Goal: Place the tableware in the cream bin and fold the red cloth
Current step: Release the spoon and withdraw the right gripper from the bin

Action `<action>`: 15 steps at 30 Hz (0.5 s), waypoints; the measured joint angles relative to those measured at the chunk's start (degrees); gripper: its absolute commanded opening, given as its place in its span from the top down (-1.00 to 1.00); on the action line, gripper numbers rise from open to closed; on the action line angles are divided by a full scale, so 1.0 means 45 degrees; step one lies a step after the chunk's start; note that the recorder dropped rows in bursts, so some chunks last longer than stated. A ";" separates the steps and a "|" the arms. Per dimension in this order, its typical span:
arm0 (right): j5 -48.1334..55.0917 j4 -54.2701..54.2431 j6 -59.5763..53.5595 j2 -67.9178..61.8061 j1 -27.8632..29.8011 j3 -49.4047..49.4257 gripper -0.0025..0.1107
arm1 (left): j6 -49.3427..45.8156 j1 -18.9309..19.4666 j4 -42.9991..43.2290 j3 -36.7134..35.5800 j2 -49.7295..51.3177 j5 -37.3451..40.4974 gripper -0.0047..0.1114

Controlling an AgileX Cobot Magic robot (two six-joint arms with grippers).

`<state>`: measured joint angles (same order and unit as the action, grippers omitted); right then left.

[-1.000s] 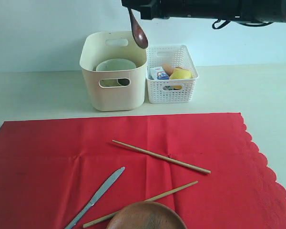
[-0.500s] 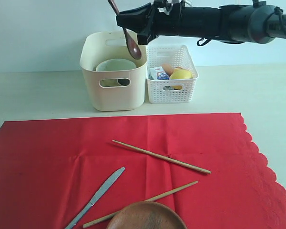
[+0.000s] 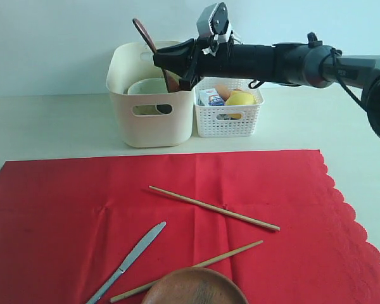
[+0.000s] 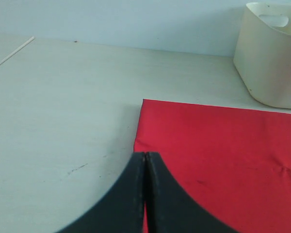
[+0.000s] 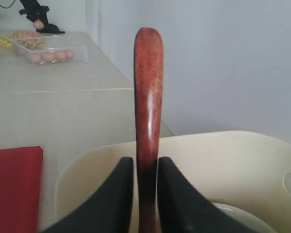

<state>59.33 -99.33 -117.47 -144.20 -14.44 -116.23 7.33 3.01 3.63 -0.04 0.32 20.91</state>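
My right gripper (image 3: 176, 63) (image 5: 145, 161) is opening around the brown wooden spoon (image 3: 147, 39) (image 5: 149, 92) over the cream bin (image 3: 151, 123) (image 5: 223, 155). The spoon's scoop end dips inside the bin and its handle sticks up. A white bowl (image 3: 153, 87) (image 5: 233, 209) lies in the bin; the steel cup is hidden. On the red cloth (image 3: 63, 209) (image 4: 223, 150) lie two chopsticks (image 3: 213, 208) (image 3: 187, 270), the metal knife (image 3: 128, 259) and the brown plate (image 3: 194, 288). My left gripper (image 4: 145, 156) is shut and empty above the cloth's corner, outside the exterior view.
A white lattice basket (image 3: 228, 120) holding food items stands right beside the bin. The right arm spans the back of the table from the right. A clear tray of eggs (image 5: 48, 51) sits far off on the table.
The right arm has come down and the spoon has been lowered: its scoop end went from hanging above the bin's rim to inside the bin, handle still pointing up.
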 measured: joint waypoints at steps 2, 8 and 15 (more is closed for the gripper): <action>-0.0026 0.0024 0.0000 -0.0056 0.0000 -0.0029 0.19 | 0.0000 0.0000 0.0000 0.0000 0.0000 0.0000 0.90; -0.0026 0.0024 0.0359 0.0243 0.0022 -0.0028 0.10 | 0.0000 0.0000 0.0000 0.0000 0.0000 0.0000 0.90; 0.0025 0.1425 0.2851 0.1519 0.0285 -0.0028 0.10 | 0.0000 0.0000 0.0000 0.0000 0.0000 0.0000 0.90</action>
<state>59.44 -92.91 -104.64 -137.36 -13.16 -116.36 7.33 3.01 3.63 -0.04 0.32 20.91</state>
